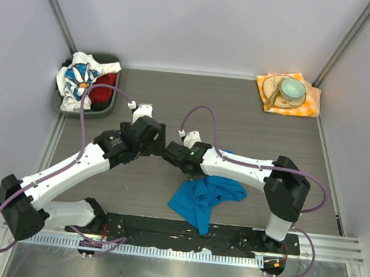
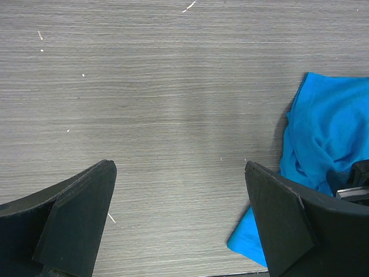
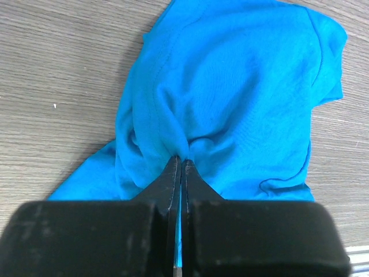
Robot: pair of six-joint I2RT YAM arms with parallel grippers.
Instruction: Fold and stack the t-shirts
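The bright blue t-shirt point(image 1: 205, 197) lies crumpled on the wood-grain table in front of the right arm's base. My right gripper point(image 3: 181, 158) is shut on a bunched fold of the blue t-shirt point(image 3: 230, 86), and cloth shows in the thin slit between its fingers. My left gripper point(image 2: 179, 166) hangs open over bare table, just left of the blue t-shirt point(image 2: 328, 133). In the top view it point(image 1: 147, 134) sits close to the right wrist point(image 1: 190, 156). The daisy-print t-shirt point(image 1: 78, 79) and the red t-shirt point(image 1: 105, 89) lie heaped in a bin at the back left.
A dark grey bin point(image 1: 84, 110) stands in the back left corner. At the back right, an orange-and-white checked napkin point(image 1: 309, 106) carries a plate and a pale green bowl point(image 1: 291, 89). Walls close in three sides, and a metal rail point(image 1: 172, 251) runs along the near edge.
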